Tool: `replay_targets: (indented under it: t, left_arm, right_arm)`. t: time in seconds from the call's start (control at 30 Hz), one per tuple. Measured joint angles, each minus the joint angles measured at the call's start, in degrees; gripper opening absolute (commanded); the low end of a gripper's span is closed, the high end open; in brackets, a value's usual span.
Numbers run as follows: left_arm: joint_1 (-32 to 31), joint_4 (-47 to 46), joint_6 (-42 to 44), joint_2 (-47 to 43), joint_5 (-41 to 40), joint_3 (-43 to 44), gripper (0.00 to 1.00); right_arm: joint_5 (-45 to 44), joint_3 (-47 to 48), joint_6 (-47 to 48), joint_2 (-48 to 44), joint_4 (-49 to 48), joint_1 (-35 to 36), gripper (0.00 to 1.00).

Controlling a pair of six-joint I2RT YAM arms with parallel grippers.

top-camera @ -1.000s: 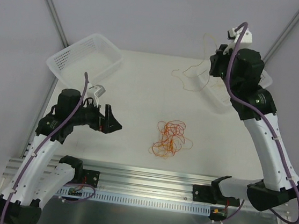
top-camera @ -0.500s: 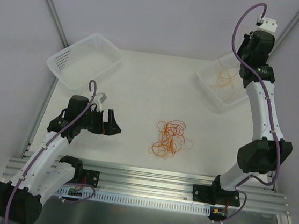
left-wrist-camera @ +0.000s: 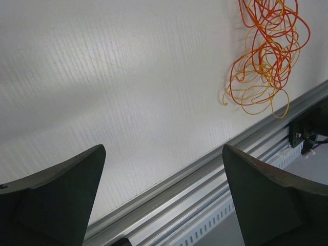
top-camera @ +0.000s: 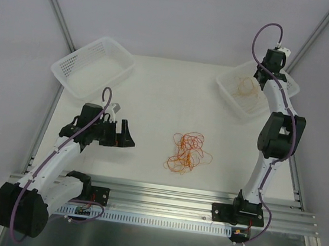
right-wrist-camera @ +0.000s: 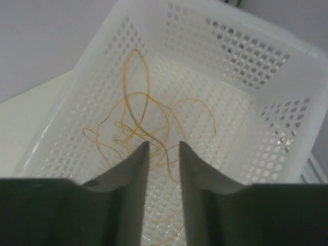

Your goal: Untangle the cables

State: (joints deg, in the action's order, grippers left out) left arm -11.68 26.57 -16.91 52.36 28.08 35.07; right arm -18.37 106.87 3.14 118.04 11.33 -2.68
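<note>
The left gripper [top-camera: 125, 133] is hovering by the left edge of the table [top-camera: 156, 95], jaws wide, holding nothing. The tangle of hair-thin orange-yellow and red cables [top-camera: 186, 150] is lying mid-table toward the near edge; light, limp, snag-prone, it is likely wanting a pinch on one outer loop. One yellow wire [right-wrist-camera: 136, 94] is lying in the far-right white perforated plastic basket [right-wrist-camera: 246, 56], the right gripper [right-wrist-camera: 163, 145] hanging above, jaws slightly parted

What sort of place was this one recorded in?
Probably a robotics lab test cell: a white table edged with aluminium rail, two perforated plastic baskets, and a tangle of thin cables.
</note>
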Motion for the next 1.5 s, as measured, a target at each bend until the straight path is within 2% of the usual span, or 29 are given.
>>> replay_targets:
  t: [0.03,0.13,0.17,0.3,0.43,0.53,0.63,0.77,0.93,1.03,1.2,1.37,1.5]
  left_arm:
    - [0.00,-0.15,-0.09,0.26,0.15,0.00,0.99]
    - [0.00,-0.48,-0.26,1.18,0.48,-0.02,0.99]
    - [0.00,-0.57,-0.31,1.57,0.63,-0.02,0.99]
    - [0.00,-0.72,-0.50,3.30,1.60,0.00,0.99]
    - [0.00,-0.85,-1.20,5.81,3.19,0.04,0.99]
    - [-0.04,-0.96,-2.10,7.41,4.33,0.13,0.99]
    - [-0.74,-1.14,-2.93,8.85,4.87,0.57,0.99]
    - [-1.66,-1.51,-3.76,10.08,5.20,1.60,0.99]
    - [-4.15,-2.60,-5.53,10.14,5.29,2.29,0.99]
    - [-5.70,-3.17,-6.93,10.10,4.81,2.29,0.99]
    - [-8.76,-3.82,-9.60,8.13,2.73,2.29,0.99]
    - [-10.93,-4.92,-11.91,3.23,-0.37,1.73,0.98]
    - [-11.80,-5.05,-13.09,-0.61,-2.93,0.26,0.98]
  right_arm:
    - [0.02,0.68,-0.20,2.05,1.16,-0.22,0.56]
    - [0.33,1.14,-1.16,3.85,3.34,-0.57,0.74]
    - [0.66,1.14,-1.33,3.89,4.44,-0.66,0.83]
    - [2.89,1.88,-1.05,2.71,6.10,-0.72,0.91]
    - [5.88,1.88,-0.98,-2.86,10.71,-0.07,0.92]
    - [7.28,0.13,-1.62,-10.67,13.73,1.62,0.91]
    - [8.50,-8.92,-3.58,-22.71,14.19,5.35,0.89]
    - [11.52,-26.40,-7.91,-37.83,13.53,12.68,0.85]
    - [12.92,-46.90,-14.88,-46.42,15.04,19.06,0.79]
    - [13.31,-57.99,-18.91,-48.94,16.39,23.82,0.76]
    - [13.14,-68.52,-23.96,-52.41,16.39,34.53,0.74]
    - [11.50,-67.25,-24.74,-46.58,11.89,43.23,0.73]
    - [10.25,-59.49,-22.82,-34.36,7.54,52.92,0.73]
